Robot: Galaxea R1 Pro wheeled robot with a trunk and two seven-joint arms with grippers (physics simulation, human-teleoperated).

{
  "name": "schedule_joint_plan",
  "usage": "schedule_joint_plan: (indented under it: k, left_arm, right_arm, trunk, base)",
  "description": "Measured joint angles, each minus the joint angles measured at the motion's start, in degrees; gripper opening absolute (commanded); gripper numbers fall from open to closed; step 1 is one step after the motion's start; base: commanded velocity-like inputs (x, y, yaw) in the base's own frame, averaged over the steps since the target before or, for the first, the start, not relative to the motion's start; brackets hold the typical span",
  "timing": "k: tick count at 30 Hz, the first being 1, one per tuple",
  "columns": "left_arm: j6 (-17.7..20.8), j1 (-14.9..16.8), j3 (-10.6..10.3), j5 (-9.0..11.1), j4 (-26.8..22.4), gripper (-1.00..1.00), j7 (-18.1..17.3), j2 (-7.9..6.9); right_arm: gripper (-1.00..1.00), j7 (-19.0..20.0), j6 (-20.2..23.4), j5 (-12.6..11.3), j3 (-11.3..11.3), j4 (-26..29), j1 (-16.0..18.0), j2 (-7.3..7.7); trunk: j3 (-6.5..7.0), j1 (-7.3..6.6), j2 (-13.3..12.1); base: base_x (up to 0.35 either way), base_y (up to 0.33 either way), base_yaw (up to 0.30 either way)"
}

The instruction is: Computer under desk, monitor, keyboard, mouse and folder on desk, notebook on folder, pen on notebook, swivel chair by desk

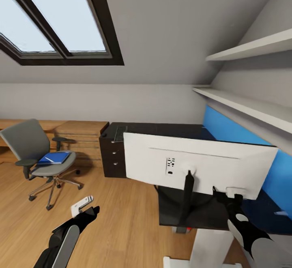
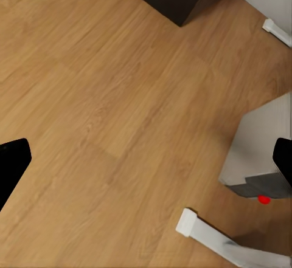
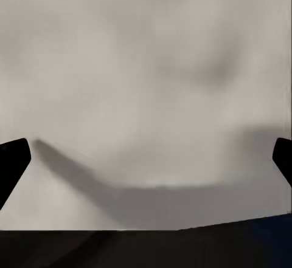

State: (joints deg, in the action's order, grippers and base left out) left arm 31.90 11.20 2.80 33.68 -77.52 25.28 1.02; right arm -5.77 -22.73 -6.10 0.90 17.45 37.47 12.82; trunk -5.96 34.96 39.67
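Monitor [image 1: 202, 164] standing at the table's [image 1: 174, 213] near edge, back showing, right end effector [image 1: 228, 198] wide at its lower edge, left end effector [image 1: 83, 207] wide over wooden floor [image 1: 121, 219], blue folder [image 1: 54, 157] on swivel chair [image 1: 36, 154]

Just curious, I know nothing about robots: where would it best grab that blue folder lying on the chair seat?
Probably by the edge of the folder nearest the seat's open front. It lies flat on the chair, with the backrest behind and armrests at the sides, so coming from the front and slightly above looks clearest.

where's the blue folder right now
In the head view the folder lies on the seat of the swivel chair, at the left, beside the wooden drawer chest and apart from the desk.
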Motion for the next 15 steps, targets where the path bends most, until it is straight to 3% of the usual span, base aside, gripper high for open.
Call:
schedule_joint_plan:
  k: [5,15]
  left_arm:
    - [-0.16,0.00,-0.86,-0.07,-0.38,1.00,-0.04,0.06]
    - [-0.16,0.00,-0.89,-0.16,-0.37,1.00,0.10,-0.22]
  right_arm:
    - [1.00,-0.03,-0.06,-0.06,-0.08,-0.12,0.00,0.08]
    - [1.00,0.04,-0.06,-0.01,-0.07,-0.27,0.00,0.20]
  trunk:
    - [0.00,-0.01,0.00]
    - [0.00,0.01,-0.01]
  base:
    - [0.287,-0.022,0.000]
    - [0.177,0.009,0.000]
